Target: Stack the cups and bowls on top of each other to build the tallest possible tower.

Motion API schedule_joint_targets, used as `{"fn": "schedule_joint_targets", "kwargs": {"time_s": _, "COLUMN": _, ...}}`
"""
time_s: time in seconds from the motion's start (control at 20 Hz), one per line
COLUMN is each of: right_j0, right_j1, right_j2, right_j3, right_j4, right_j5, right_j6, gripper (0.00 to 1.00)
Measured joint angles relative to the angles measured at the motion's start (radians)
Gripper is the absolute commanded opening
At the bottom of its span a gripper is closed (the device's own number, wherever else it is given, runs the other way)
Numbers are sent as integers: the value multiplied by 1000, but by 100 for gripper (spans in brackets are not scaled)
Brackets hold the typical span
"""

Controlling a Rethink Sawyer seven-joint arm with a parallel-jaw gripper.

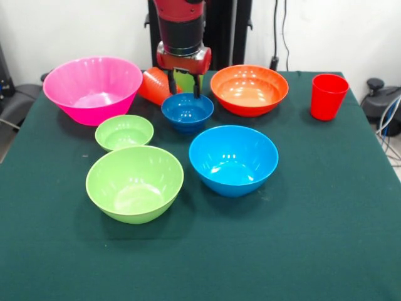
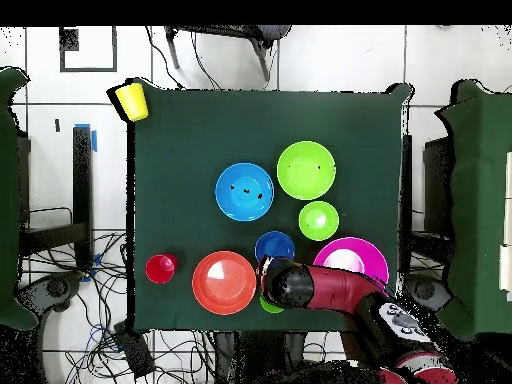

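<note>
The tool [image 1: 184,83] is held open in front of the light green cup [image 1: 183,79], near the desk [image 1: 326,238] edge at the robot's side, behind the small blue bowl [image 1: 187,111].

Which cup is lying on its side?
The orange cup. It lies tipped over between the pink bowl and the tool, while the red cup stands upright at the table's other side.

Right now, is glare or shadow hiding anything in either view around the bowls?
Front view: white glare spots sit inside the large blue bowl and the orange bowl, hiding nothing; bowl shadows on the green cloth are soft. Overhead view: lighting looks flat, but the arm covers the light green cup, leaving only a sliver.
</note>
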Motion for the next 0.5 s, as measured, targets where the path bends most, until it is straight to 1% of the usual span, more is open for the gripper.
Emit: {"fn": "schedule_joint_targets", "kwargs": {"time_s": 0.5, "right_j0": -8, "right_j1": 27, "right_j2": 21, "right_j3": 19, "right_j4": 0, "right_j5": -34, "right_j6": 0, "gripper": 100}}
